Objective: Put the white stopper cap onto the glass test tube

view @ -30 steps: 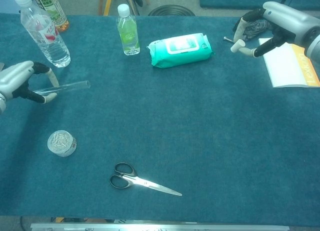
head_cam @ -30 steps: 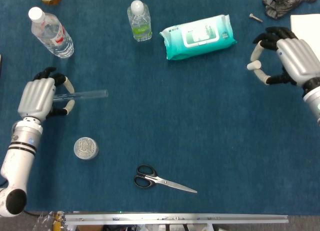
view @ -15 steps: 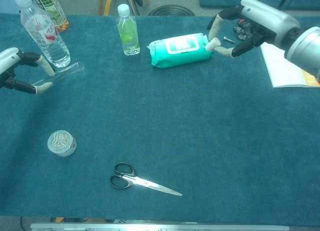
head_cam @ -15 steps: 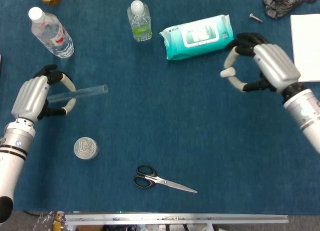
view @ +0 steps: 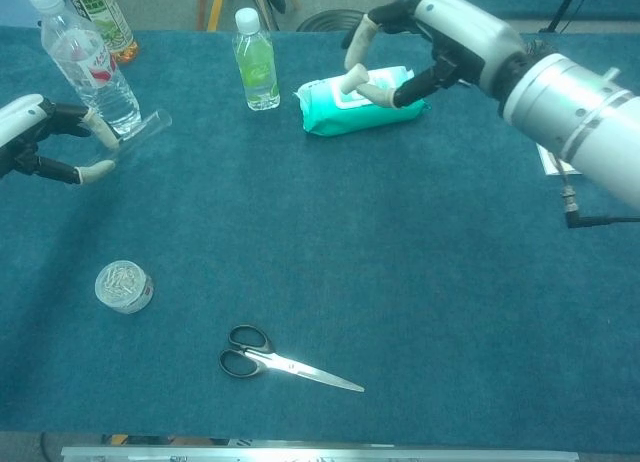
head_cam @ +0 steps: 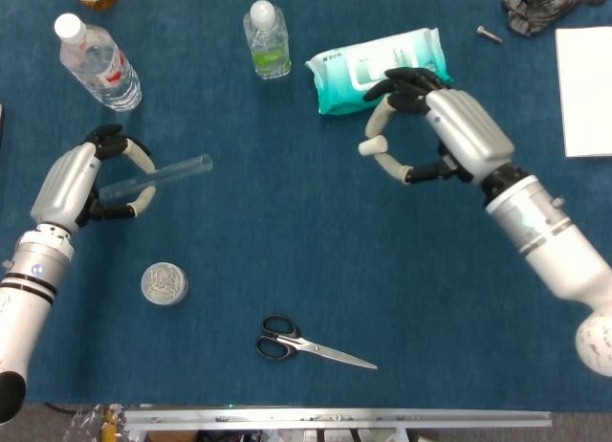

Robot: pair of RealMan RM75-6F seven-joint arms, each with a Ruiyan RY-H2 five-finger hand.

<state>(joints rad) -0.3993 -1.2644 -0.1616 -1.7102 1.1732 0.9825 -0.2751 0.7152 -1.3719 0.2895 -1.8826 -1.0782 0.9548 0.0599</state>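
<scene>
Even, diffuse overhead light, soft faint shadows, no harsh glare; both views reasonably sharp, slightly grainy.

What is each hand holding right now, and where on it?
The left hand holds the glass test tube around its middle; the right hand pinches the white stopper cap at its fingertips.

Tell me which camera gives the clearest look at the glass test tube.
The head view. There the glass test tube shows along nearly its whole length, from the left hand out to its open end. In the chest view the tube sits at the frame's left edge, foreshortened, and the left hand is partly cut off.
</scene>
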